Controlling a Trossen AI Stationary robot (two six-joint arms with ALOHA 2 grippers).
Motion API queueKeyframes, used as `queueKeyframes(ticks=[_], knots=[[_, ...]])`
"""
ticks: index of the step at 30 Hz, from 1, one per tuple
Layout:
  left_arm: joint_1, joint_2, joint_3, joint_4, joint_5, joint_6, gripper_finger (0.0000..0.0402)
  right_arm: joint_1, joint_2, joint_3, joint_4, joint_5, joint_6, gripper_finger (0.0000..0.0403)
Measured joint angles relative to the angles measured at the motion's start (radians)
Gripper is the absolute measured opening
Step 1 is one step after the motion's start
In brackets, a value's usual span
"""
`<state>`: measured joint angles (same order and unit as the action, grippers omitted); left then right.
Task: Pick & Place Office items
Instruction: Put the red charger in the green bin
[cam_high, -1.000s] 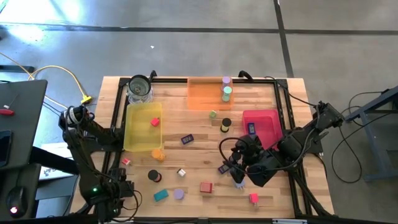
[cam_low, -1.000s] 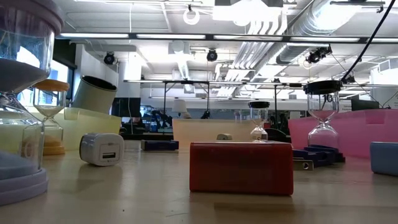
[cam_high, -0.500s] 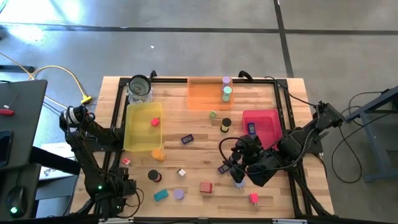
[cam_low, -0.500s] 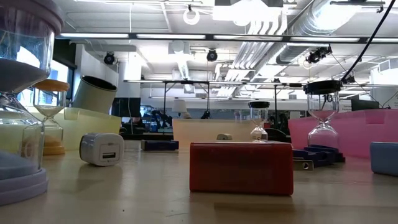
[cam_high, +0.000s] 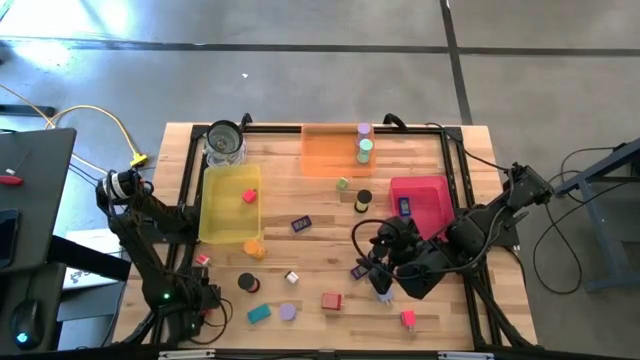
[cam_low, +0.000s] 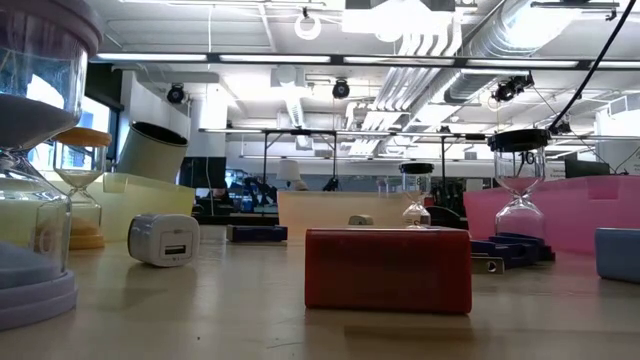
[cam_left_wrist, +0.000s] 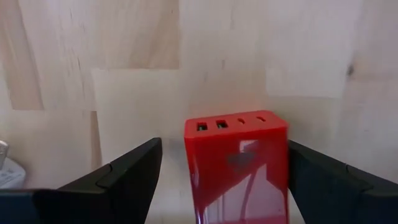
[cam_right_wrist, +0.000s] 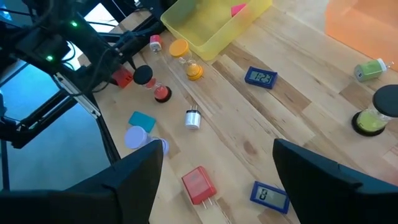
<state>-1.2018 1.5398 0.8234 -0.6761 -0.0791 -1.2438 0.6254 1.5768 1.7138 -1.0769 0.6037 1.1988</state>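
Note:
My left gripper (cam_left_wrist: 224, 146) is open at the table's near left corner (cam_high: 198, 290). Its fingers stand on either side of a small red block with USB slots (cam_left_wrist: 236, 168), with a gap only on the left side. That block (cam_high: 203, 259) rests on the wood. My right gripper (cam_right_wrist: 217, 149) is open and hovers over the table's near right part (cam_high: 383, 283), above a dark-blue clock block (cam_high: 360, 270). Other pieces lie scattered: a teal block (cam_high: 259, 314), a lavender disc (cam_high: 288, 311), a red block (cam_high: 332, 300) and a black-capped hourglass (cam_high: 247, 283).
A yellow tray (cam_high: 215, 225) sits on the left, an orange tray (cam_high: 325, 160) at the far edge and a pink tray (cam_high: 432, 212) on the right. A glass jar (cam_high: 225, 143) stands at the far left. A black frame (cam_high: 185, 190) borders the table.
My left gripper has come down, closing in on the small red block. The right arm and the pieces have kept still.

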Motion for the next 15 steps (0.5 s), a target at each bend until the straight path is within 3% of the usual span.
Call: queueKeyframes(ticks=[10,15], knots=[[0.000,-0.005,-0.038,0.032,0.032,-0.051,0.0308,-0.010,0.000,0.000,0.035,0.001,0.000,0.0293],[0.002,-0.003,-0.039,0.027,0.008,-0.100,0.0269,-0.025,0.000,0.000,0.080,-0.003,0.000,0.0293]])
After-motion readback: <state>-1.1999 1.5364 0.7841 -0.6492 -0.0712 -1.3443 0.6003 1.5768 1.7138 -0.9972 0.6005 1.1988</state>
